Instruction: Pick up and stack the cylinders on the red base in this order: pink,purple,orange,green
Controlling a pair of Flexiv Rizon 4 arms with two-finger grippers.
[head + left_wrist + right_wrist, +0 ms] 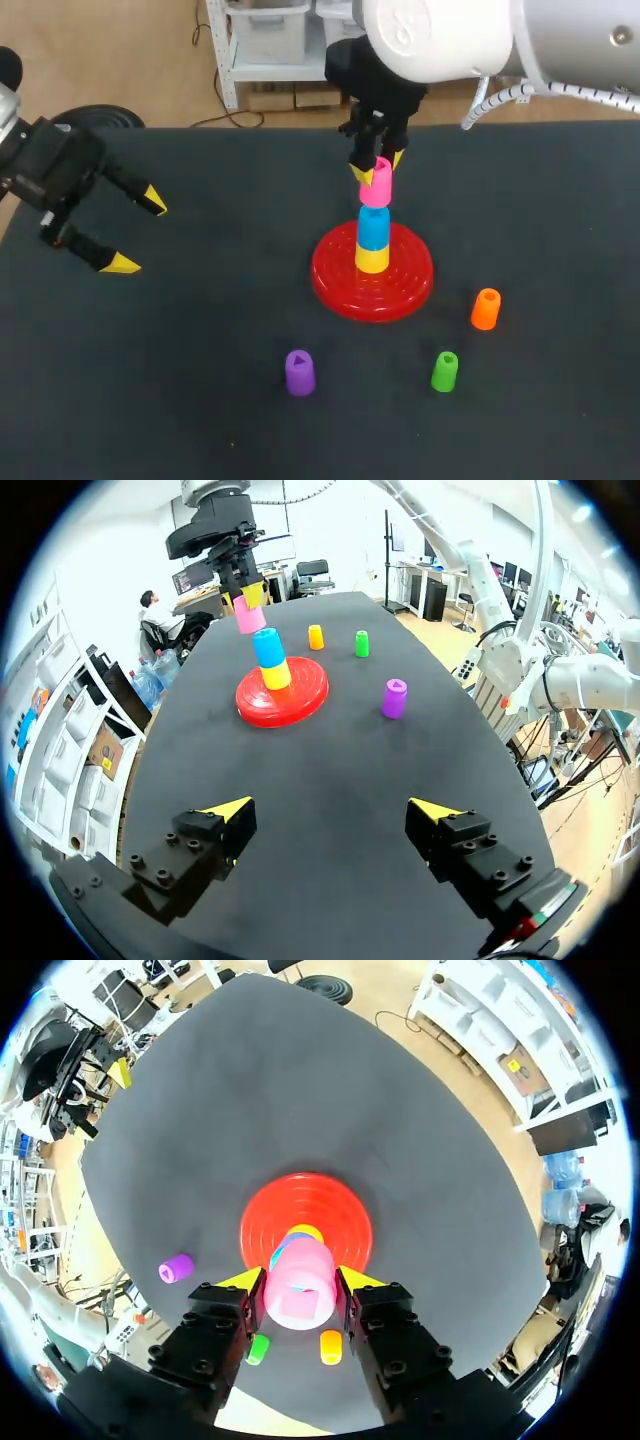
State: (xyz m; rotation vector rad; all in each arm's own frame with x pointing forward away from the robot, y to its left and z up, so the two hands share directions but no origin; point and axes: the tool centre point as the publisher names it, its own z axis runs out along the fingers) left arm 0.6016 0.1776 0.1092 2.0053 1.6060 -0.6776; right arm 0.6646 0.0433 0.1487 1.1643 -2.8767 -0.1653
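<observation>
Broadly, the black table (200, 420) fills the head view, with both arms over it. The right arm (450, 40) comes in over the table's far edge. The left arm (50, 165) sits at the left edge, toward the far-left corner.

The red base (405, 290) lies about midway between the left and right edges, a little nearer the far edge than the near one. A short stack rises from its centre, with the yellow cylinder (372, 261) at the bottom and the blue cylinder (373, 228) on top of it.

The right gripper (376, 165) hangs straight over that stack. Its yellow-tipped fingers pinch the pink cylinder (376, 190) from two sides, as the right wrist view shows plainly (300, 1295). The pink cylinder is directly above the blue one, and in the left wrist view (248, 615) it looks slightly tilted. Whether it already rests on the blue cylinder cannot be told.

The left gripper (138, 232) holds nothing, and its jaws are spread wide over bare table, well apart from the base.

Three loose cylinders stand upright on the table. The orange cylinder (485, 309) is just beside the base, on the side toward the right edge. The green cylinder (444, 371) is nearer the near edge. The purple cylinder (299, 372) is level with the green one, toward the left edge.
</observation>
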